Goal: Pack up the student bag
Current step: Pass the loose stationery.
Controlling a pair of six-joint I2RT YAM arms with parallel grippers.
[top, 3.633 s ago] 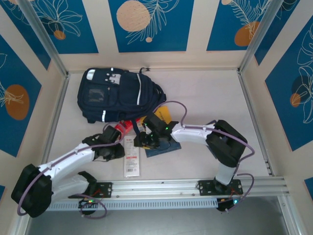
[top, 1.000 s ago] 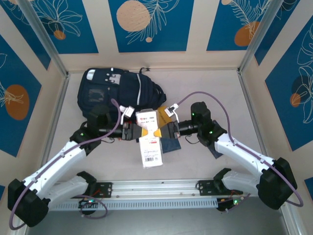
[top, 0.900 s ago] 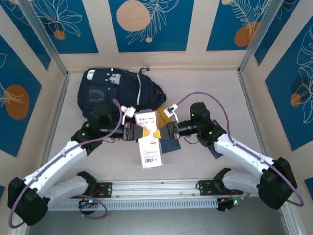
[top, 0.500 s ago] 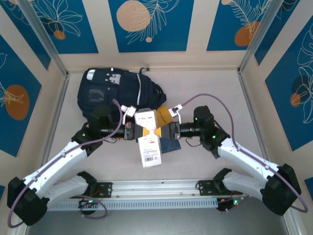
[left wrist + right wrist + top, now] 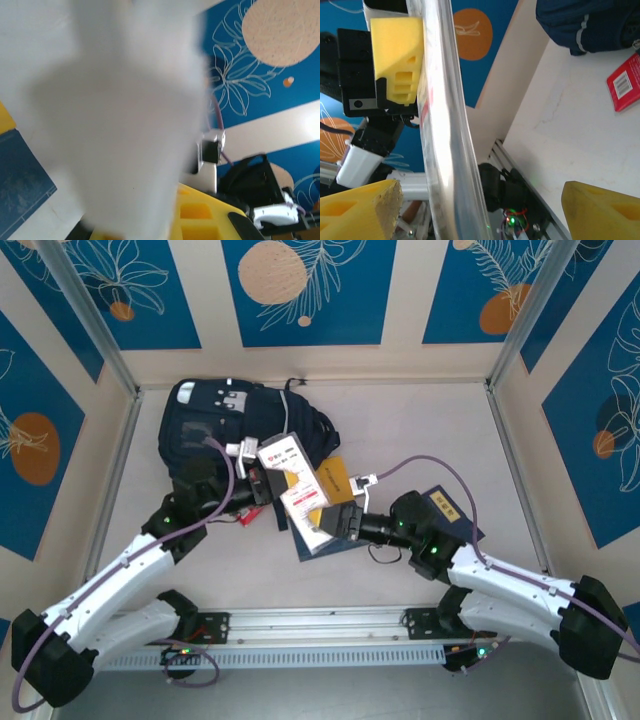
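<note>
Lying place of the student bag: on the surface, just beyond the left pincer and farther beyond the right pincer; its patched front faces up.
Left pincer: closed on the upper end of a flat, clear-wrapped packet, which it holds off the surface. In the right wrist view one of its yellow pads lies pressed flat against the packet's face.
Packet: white with a red-printed label, slanting from the left pincer down toward the right pincer. In the left wrist view it is a white blur close to the lens.
Right pincer: jaws wide apart and gripping nothing. The packet's lower end stands in the gap, close to one pad and well clear of the other. Whether it touches the near pad cannot be told.
Yellow flat piece: on the surface just beyond the right pincer, between it and the student bag, partly under the packet.
Blue booklet: flat on the surface just beside the right pincer.
Navy booklet: flat on the surface to the right of the right pincer, partly under that arm.
Red pack: on the surface near the student bag, barcode up.
</note>
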